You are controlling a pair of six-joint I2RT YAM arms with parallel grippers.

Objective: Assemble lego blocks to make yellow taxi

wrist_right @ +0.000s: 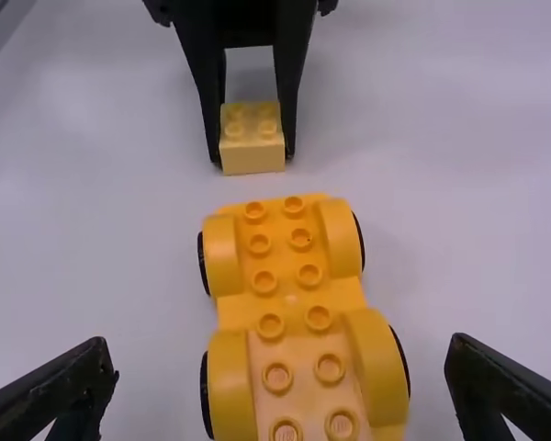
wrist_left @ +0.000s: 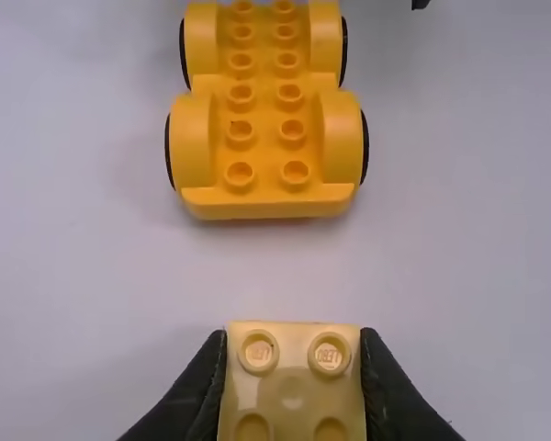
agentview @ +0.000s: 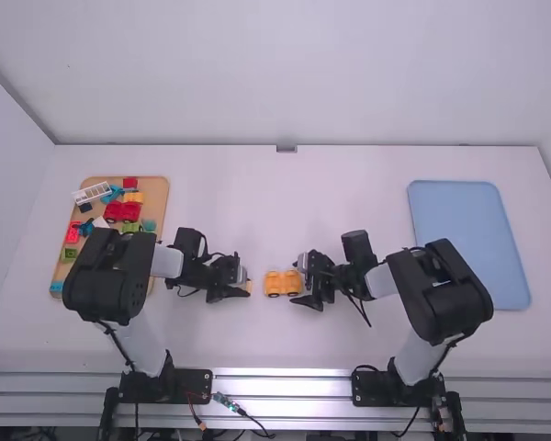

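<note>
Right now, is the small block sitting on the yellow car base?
No, the small block is held in the left tool, with a gap between it and the car base.

Table (agentview: 349, 184) from high above, wrist views close and downward, sharing yellow chassis (wrist_left: 266, 147)

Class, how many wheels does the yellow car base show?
4: one wheel and another wheel at the end nearer the pale yellow block; a third wheel and a fourth wheel at the opposite end.
</note>
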